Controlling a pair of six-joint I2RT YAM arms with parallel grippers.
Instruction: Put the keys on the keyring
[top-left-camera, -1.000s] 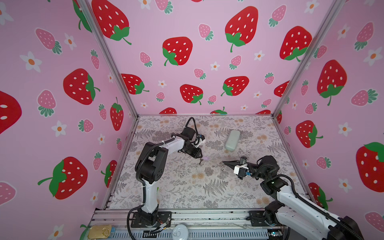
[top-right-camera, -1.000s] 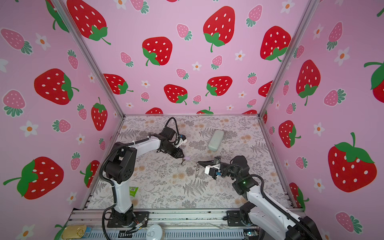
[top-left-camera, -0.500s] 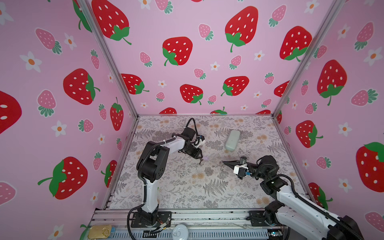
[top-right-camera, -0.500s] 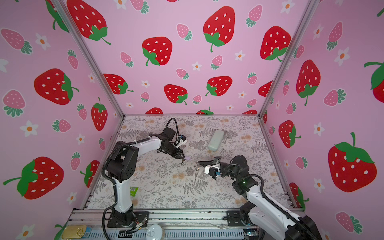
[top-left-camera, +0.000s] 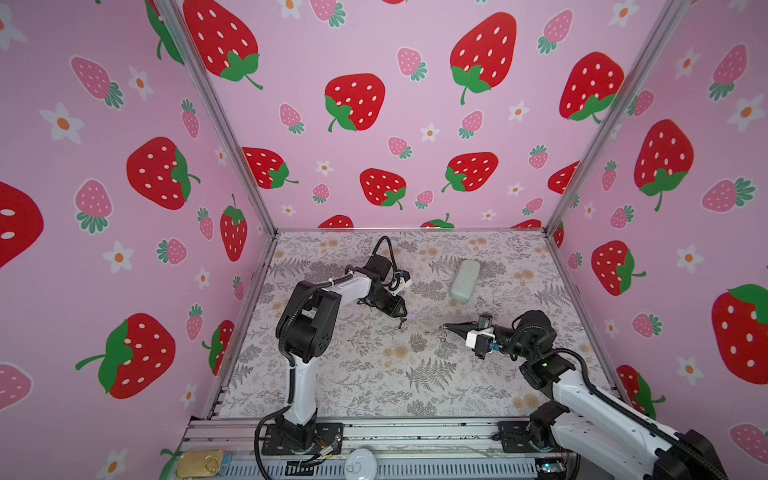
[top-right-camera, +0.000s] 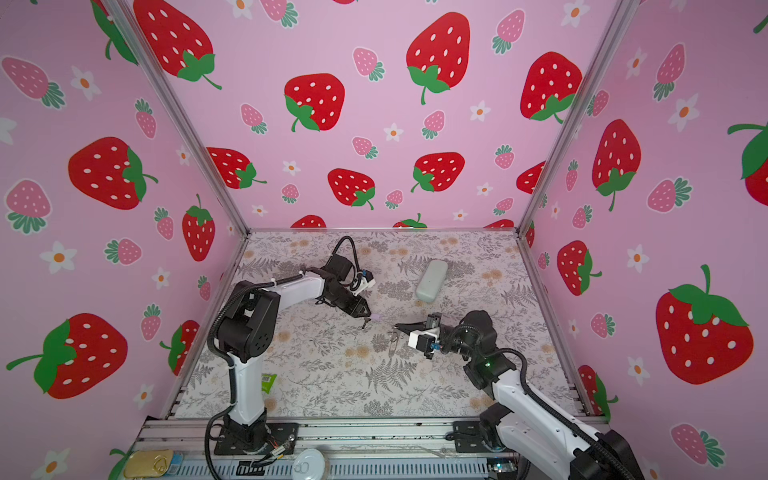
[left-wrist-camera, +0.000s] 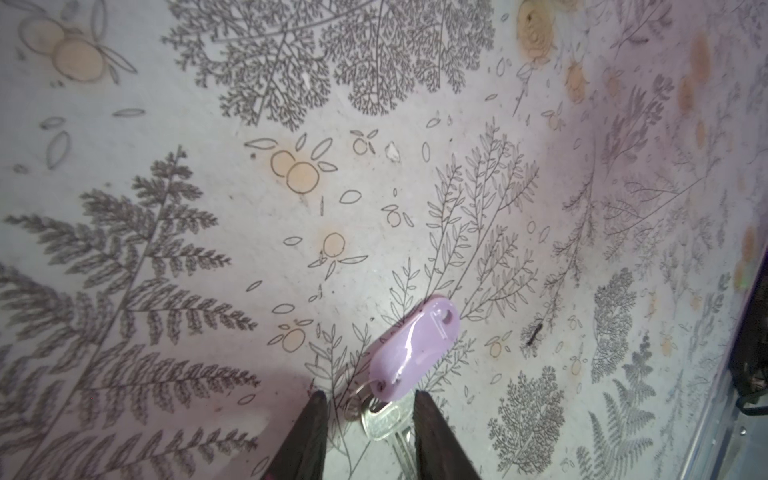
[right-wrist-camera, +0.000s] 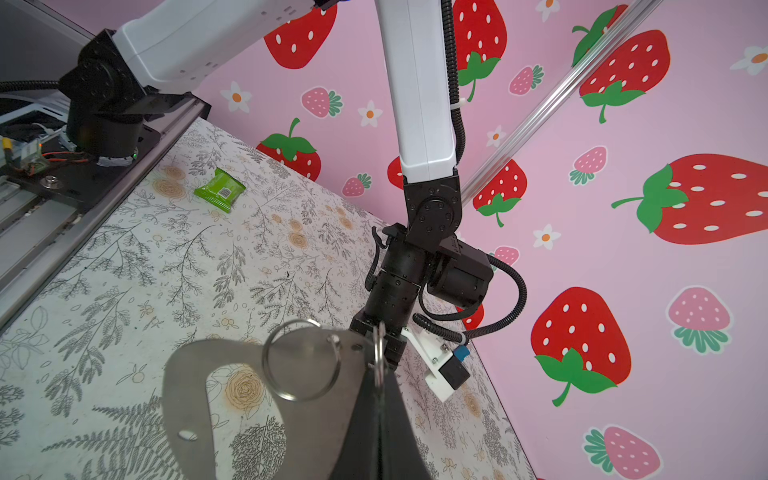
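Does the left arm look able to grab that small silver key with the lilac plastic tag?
Likely yes: the left gripper stands open astride the lilac-tagged silver key, with nothing covering it.

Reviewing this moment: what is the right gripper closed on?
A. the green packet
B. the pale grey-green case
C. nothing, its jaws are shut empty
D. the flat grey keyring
D: in the right wrist view the right gripper is shut on one edge of the keyring, whose flat grey loop sticks out sideways from the fingertips.
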